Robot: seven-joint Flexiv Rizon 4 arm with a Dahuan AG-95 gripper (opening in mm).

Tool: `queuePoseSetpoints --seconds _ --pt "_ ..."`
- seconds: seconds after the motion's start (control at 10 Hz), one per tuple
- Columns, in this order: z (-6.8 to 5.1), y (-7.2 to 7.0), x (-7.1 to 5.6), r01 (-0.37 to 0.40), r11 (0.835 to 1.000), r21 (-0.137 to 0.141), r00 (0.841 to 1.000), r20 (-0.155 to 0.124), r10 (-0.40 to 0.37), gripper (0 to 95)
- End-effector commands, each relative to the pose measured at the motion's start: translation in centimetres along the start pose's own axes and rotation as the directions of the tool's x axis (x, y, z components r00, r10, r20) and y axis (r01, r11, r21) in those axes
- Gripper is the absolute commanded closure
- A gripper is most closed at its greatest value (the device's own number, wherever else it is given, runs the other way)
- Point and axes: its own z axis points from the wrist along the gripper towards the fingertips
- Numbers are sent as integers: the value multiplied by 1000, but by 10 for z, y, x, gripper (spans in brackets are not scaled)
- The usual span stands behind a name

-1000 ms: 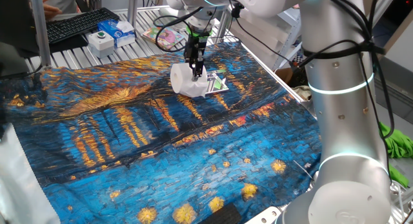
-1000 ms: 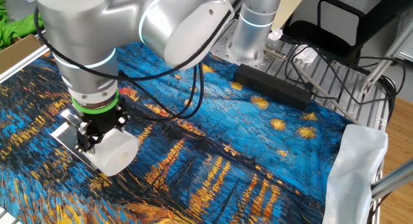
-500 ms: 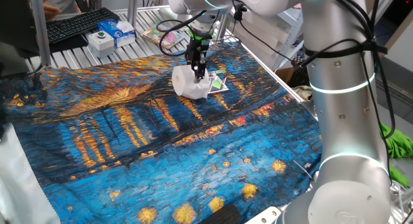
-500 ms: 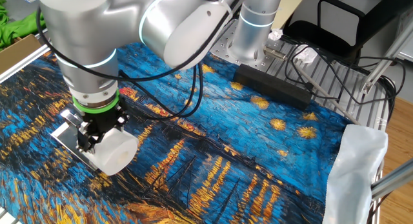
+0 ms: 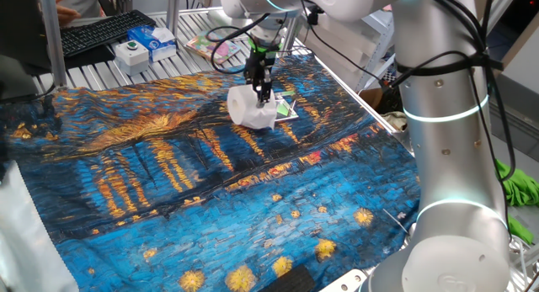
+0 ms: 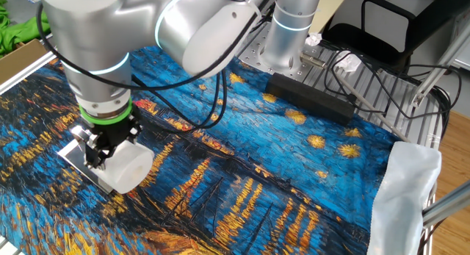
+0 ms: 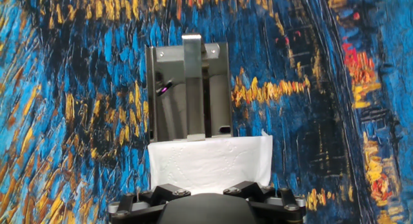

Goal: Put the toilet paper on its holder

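A blue and gold painted cloth (image 5: 168,174) covers your surface. Behind it you have a black keyboard (image 5: 105,29) beside a white box (image 5: 133,53) with a green button.

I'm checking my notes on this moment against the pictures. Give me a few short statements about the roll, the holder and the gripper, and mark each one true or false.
1. The gripper holds the toilet paper. True.
2. The roll is already on the holder. False: the gripper holds the roll beside the holder.
3. The holder sits on the painted cloth. True.
4. The holder is made of wood. False: it is shiny, mirror-like metal.
5. A keyboard lies beyond the cloth. True.
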Motion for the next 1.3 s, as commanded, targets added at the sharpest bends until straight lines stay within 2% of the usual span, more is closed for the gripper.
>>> queuePoseSetpoints --seconds 0.1,0.4,0.5,0.8,1.3 --pt "-1 1 -8 14 1000 0 1000 5 -14 950" --pt "-3 4 -26 34 999 -11 999 4 -34 950" --pt "-3 4 -28 31 999 -16 1000 5 -30 950" --pt "1 9 -45 51 998 -30 999 16 -51 950" --pt "3 18 -70 60 997 -49 998 12 -59 950"
